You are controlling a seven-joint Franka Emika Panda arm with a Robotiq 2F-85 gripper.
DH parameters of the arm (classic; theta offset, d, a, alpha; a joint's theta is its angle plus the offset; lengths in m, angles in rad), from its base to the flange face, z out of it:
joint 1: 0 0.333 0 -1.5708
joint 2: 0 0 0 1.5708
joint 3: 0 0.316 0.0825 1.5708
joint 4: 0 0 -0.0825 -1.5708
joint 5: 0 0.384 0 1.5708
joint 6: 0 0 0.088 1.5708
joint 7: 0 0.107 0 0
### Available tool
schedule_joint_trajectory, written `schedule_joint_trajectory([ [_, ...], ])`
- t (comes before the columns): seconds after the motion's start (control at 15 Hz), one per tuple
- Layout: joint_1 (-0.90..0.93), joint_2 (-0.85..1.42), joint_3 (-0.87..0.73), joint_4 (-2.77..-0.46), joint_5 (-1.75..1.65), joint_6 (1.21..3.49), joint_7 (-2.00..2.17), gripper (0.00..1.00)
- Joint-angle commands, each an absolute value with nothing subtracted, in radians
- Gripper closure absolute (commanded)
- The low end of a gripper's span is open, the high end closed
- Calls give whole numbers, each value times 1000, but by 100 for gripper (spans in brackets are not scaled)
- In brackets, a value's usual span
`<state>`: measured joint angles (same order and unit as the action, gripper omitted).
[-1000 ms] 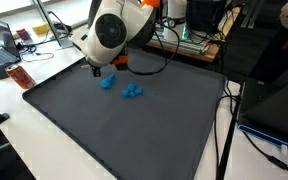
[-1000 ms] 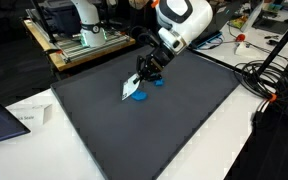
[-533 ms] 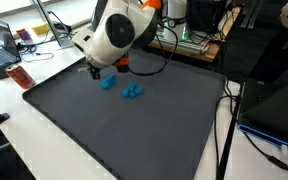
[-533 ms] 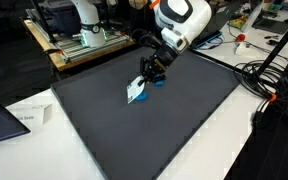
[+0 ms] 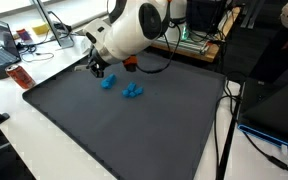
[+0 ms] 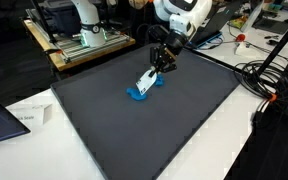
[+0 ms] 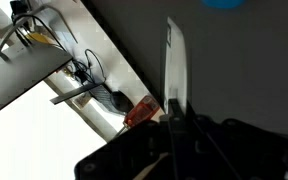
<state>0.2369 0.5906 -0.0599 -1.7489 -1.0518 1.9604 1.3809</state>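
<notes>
White flat piece [image 6: 147, 81], thin as a card or blade, is pinched at its upper end by the gripper [image 6: 159, 65]. The fingers are closed narrow on it. It hangs over the far part of the grey mat [image 6: 104, 130].

Going left to right across the mat in an exterior view, a small red-orange can stands just off the mat's left edge. Then comes the gripper [image 5: 97, 69] above the mat's far left corner, then a blue lump [image 5: 107, 83] on the mat just beside it, then a blue cluster [image 5: 133, 91] a little further along. The held piece itself shows there as a short pale sliver to the left of the fingers.

Its long axis runs straight out from the fingers and slants down toward the mat. The free end hangs well above the mat, clear of the blue lumps. The second blue lump [image 6: 160, 82] lies on the mat behind the piece, close under the gripper.

In the wrist view the piece [image 7: 172, 60] shows edge-on as a narrow pale strip over the mat. A blue lump [image 7: 224, 3] lies beyond its tip and off to one side.

No container shows on the mat.
</notes>
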Motion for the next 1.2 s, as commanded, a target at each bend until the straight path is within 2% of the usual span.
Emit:
schedule_joint_trajectory([
  [0.0, 226, 501, -28, -1851, -1107, 2002, 1455, 99],
  [1.13, 157, 269, 76, -2061, -893, 2171, 1410, 99],
])
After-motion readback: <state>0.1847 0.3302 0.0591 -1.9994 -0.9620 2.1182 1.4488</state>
